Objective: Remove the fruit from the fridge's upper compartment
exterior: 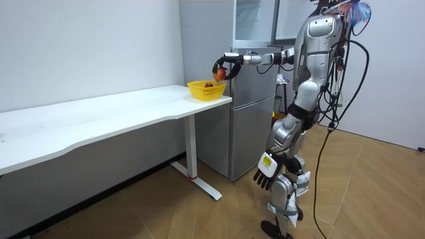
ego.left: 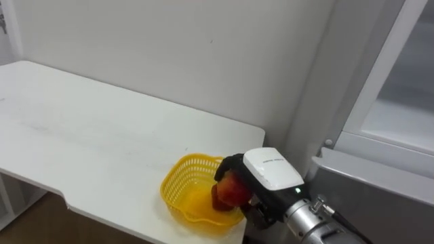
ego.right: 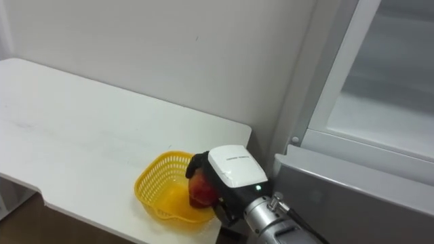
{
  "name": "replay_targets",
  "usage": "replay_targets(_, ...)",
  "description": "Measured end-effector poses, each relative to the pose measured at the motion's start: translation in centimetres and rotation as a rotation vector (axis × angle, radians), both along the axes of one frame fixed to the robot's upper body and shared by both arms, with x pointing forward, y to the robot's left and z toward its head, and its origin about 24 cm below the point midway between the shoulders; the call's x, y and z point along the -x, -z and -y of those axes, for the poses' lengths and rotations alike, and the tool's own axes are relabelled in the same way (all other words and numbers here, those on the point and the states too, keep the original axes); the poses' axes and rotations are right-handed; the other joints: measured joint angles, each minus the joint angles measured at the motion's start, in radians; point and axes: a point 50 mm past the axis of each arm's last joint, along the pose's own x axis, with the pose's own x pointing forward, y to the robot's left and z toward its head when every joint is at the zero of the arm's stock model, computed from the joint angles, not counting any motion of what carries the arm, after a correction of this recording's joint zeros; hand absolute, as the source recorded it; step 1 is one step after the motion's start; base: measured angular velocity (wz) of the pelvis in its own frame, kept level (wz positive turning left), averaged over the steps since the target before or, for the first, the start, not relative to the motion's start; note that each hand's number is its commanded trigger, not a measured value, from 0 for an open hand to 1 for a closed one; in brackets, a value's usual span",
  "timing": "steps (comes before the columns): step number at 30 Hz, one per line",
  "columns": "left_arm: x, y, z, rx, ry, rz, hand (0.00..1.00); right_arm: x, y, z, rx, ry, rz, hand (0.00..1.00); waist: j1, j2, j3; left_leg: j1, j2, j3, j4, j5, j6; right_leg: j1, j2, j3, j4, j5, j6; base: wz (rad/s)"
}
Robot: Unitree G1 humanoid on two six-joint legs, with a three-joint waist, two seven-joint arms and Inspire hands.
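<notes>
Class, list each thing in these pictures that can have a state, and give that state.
Right hand, shut on the fruit, above the basket.
Fruit, held, not yet set down.
Basket, upright on the table corner.
Left hand, open, hanging at the robot's side.
Fridge lower door, shut.
Upper fridge compartment, looks open.

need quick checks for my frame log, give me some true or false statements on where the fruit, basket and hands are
1. The right robot hand is shut on a red fruit. True.
2. The fruit is held over the yellow basket. True.
3. The basket sits mid-table. False: it is at the end of the white table nearest the fridge.
4. The left robot hand rests on the table. False: it hangs beside the robot's leg.
</notes>
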Motion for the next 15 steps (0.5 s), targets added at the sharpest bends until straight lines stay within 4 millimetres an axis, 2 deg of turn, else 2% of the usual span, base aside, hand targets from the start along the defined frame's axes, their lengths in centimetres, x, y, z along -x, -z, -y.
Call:
replay_targets(2,-0.02,0.06,0.19,-0.002,0.016,-0.004,0.0,0.07,0.37,-0.28,0.008,-0.003,-0.018,0.0,0.001,-0.004,-0.0031,-0.001,0.0,0.0,0.0,0.0,0.0,0.001,0.001,0.001,-0.004,0.0,0.0,0.0)
replay_targets(6,0.07,0.15,0.46,0.0,0.028,-0.009,0.0,0.04,0.5,-0.51,-0.004,0.004,-0.029,0.0,0.003,0.001,0.0001,0.002,0.0,0.001,0.003,0.0,0.0,0.003,0.001,0.001,-0.005,0.0,0.0,0.0)
replay_targets(15,0.13,0.17,0.49,0.002,0.028,-0.01,0.0,0.05,0.55,-0.62,-0.008,-0.001,-0.043,0.0,0.003,0.001,0.0005,0.004,0.0,0.001,0.0,0.0,0.0,0.003,0.001,0.002,-0.005,0.0,0.0,0.0)
